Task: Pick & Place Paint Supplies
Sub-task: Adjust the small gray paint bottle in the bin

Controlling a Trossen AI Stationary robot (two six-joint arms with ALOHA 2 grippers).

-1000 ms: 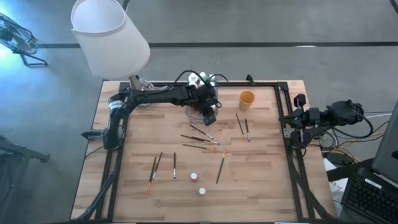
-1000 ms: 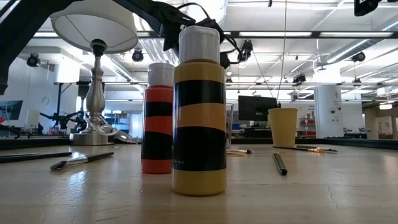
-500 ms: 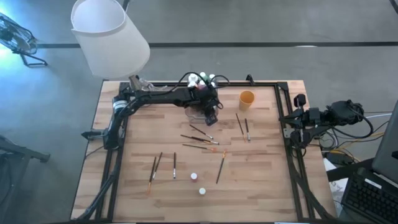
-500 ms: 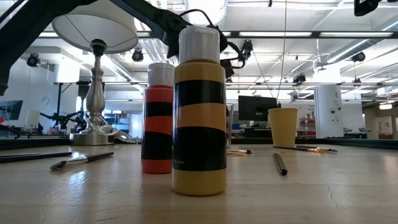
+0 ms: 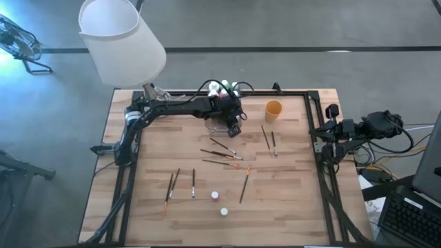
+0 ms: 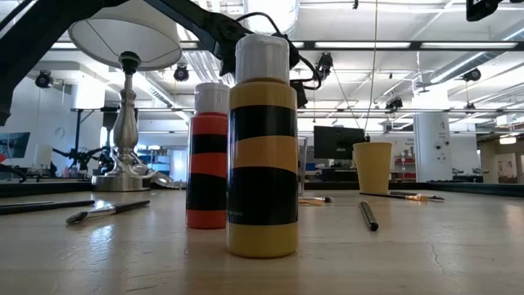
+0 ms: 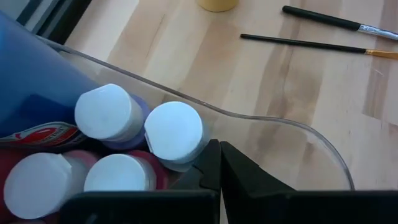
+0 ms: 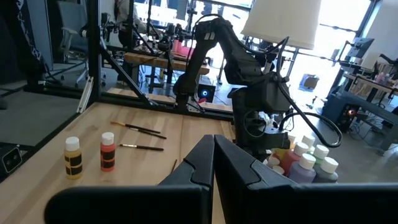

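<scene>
The left gripper (image 7: 219,163) hangs over the clear plastic box (image 5: 219,124) at the table's twelve o'clock edge, its two dark fingers (image 7: 245,171) pressed together with nothing between them. Their tips sit just inside the box's curved clear wall (image 7: 273,121), beside a cluster of white-capped paint bottles (image 7: 174,132) standing upright and packed against one another — a purple one and pink or red ones among them. In the high view the same caps (image 5: 224,87) show at the far side of the arm's wrist.

Outward from there, the small orange cup (image 5: 273,110) stands at about two o'clock from the box, well apart from it. Thin paintbrushes lie flat on the wooden table (image 5: 145,165): a pair (image 5: 269,140) at four o'clock from the box, several crossed ones (image 5: 222,153) near the table's centre, a single one (image 5: 244,186) toward six o'clock, and three more (image 5: 176,184) at about seven o'clock. Two bottles stand upright near the six o'clock edge — the red bottle (image 6: 207,156) and the yellow bottle (image 6: 262,147), close together but not touching; from above only their white caps show (image 5: 215,196) (image 5: 224,211). A lamp (image 5: 120,41) stands at the eleven o'clock corner.

The right gripper (image 8: 213,149) waits off the table's three o'clock side, fingers clenched together and empty.
</scene>
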